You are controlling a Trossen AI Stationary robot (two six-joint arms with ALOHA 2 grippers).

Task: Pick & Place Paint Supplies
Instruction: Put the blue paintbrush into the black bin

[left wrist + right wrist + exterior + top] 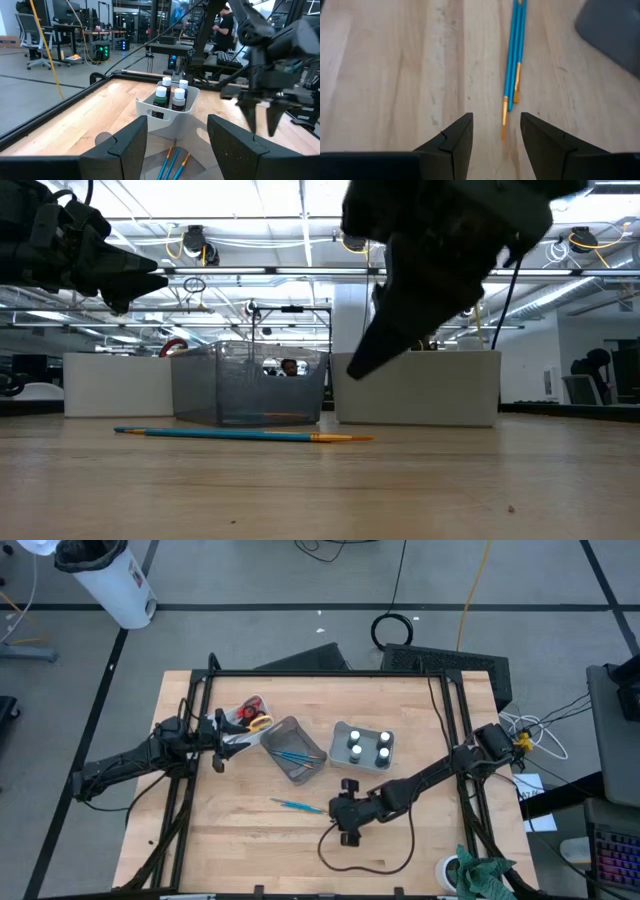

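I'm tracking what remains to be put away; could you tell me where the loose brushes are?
In the high view, the loose brushes lie on bare wood just in front of the clear bin, immediately left of the right gripper.

Four dark bottles [368, 745] with white caps stand in one white bin [341, 730]. One clear container [281, 728] holds three blue brushes [296, 757]. Three more blue brushes [512, 60] lie side by side on the bench [230, 830]. One further white bin [232, 740] holds scissors [252, 716]; red and yellow handles show, their count unclear.
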